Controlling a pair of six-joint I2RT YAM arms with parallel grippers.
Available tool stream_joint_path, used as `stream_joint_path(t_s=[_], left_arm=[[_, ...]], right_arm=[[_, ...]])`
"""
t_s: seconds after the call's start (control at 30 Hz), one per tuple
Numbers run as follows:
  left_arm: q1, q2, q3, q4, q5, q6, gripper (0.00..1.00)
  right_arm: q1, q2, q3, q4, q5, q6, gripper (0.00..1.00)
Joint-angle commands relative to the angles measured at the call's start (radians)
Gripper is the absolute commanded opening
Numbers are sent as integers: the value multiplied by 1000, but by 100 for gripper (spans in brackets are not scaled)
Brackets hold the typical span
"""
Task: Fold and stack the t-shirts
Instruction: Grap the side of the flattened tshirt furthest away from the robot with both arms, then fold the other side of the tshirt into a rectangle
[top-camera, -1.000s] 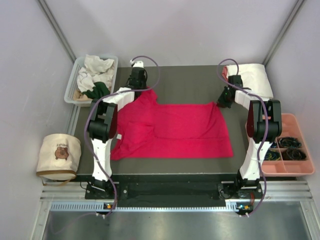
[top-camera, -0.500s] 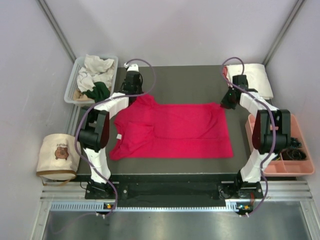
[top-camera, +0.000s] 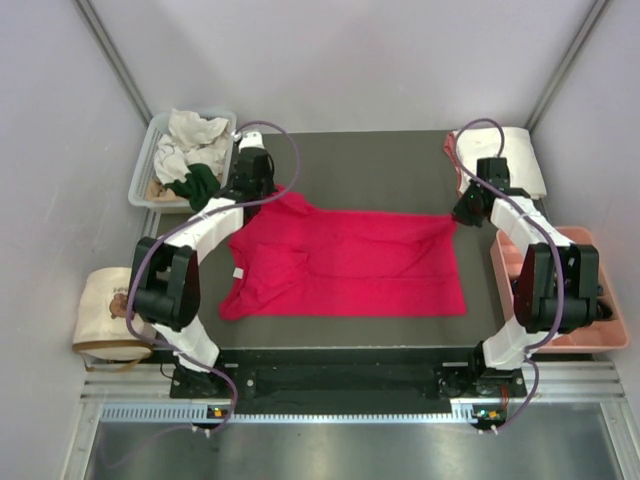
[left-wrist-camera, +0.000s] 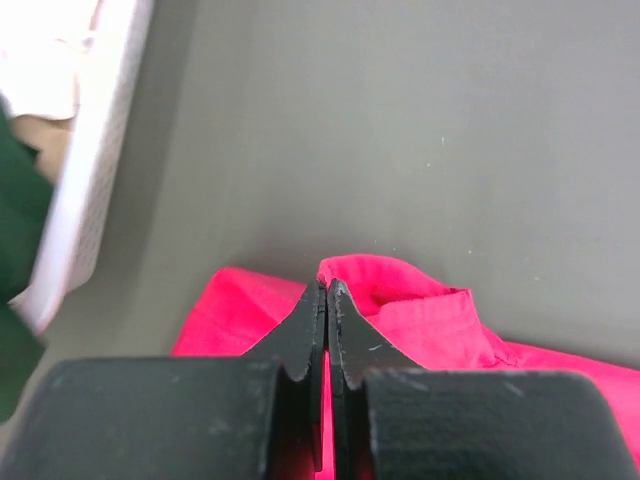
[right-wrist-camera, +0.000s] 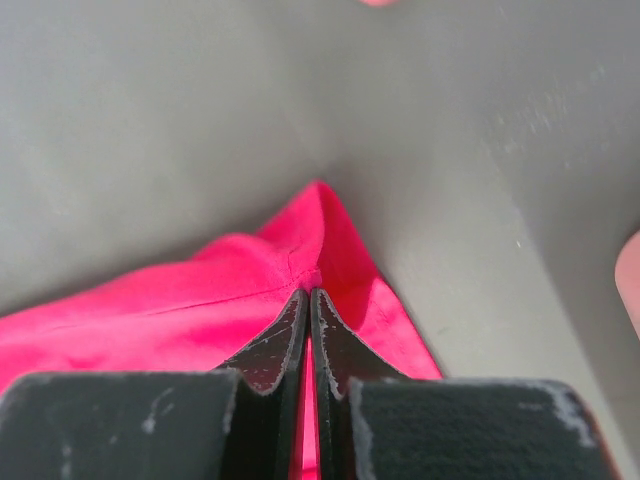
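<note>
The left pincer (top-camera: 266, 194) and right pincer (top-camera: 459, 214) each clamp a far corner of the red t-shirt (top-camera: 350, 262). Pulling outward evenly should flatten it on the tabletop (top-camera: 370, 165).

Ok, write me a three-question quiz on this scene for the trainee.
1. True or false: the left gripper and the right gripper are both shut on the red shirt.
2. Which edge of the red shirt is gripped? A. the near edge; B. the far edge; C. no edge.
3. Fill in: the white bin with the loose shirts stands off the far ____ corner of the table.

Key: 1 true; 2 B; 3 left.
</note>
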Motion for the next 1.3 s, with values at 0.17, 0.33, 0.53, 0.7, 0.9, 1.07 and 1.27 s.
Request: stream_joint_path(t_s=[0.17, 0.33, 0.53, 0.7, 0.9, 1.07, 1.27], left_arm=[[1, -232, -140, -25, -84, -58, 0], [1, -330, -227, -46, -98, -78, 0], [1, -446, -310, -89, -122, -118, 0], [0, -545, -392, -135, -125, -155, 0], [0, -661, -458, -200, -125, -210, 0], [0, -752, -507, -256, -105, -255, 0], [0, -816, -544, -316, -92, -286, 0]], right_arm=[[-17, -69, -59, 4, 8, 17, 0], [-17, -134, -96, -2, 21, 22, 0], [-17, -198, -148, -11, 25, 25, 0], [-17, -241, -194, -10, 11, 28, 0], [-17, -273, -254, -2, -7, 32, 0], [-17, -301, -297, 6, -16, 43, 0], [-17, -333, -326, 4, -39, 49, 0]])
